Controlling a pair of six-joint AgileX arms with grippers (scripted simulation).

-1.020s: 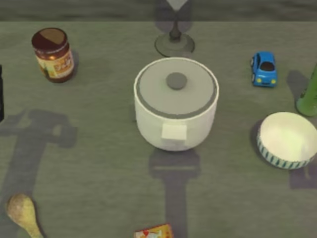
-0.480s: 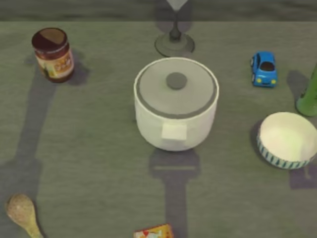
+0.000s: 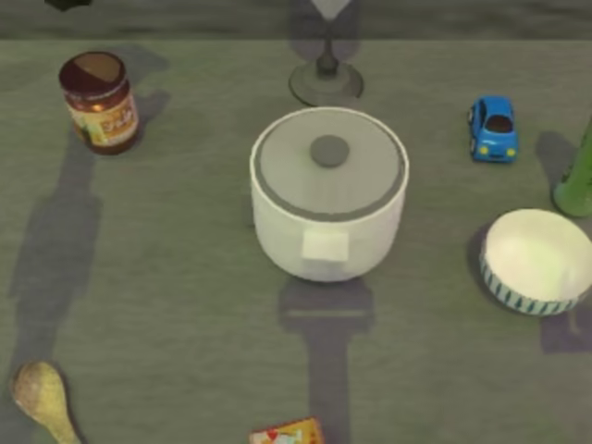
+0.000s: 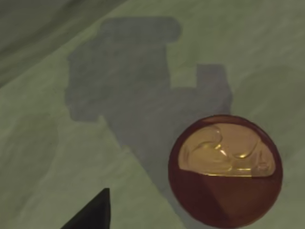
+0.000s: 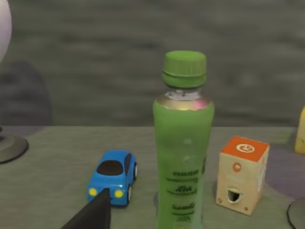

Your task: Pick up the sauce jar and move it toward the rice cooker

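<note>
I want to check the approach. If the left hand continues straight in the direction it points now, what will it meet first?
Probably the sauce jar: the left wrist view looks down on its brown lid, with bare table around it. The line may pass slightly beside the lid; depth is unclear.

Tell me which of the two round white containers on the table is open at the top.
The striped white bowl at the table's right side: it has no lid and its pale inside shows. The rice cooker in the middle is closed under a grey lid with a dark knob.

Left arm farther back, above sauce jar (image 3: 98, 102).
</note>
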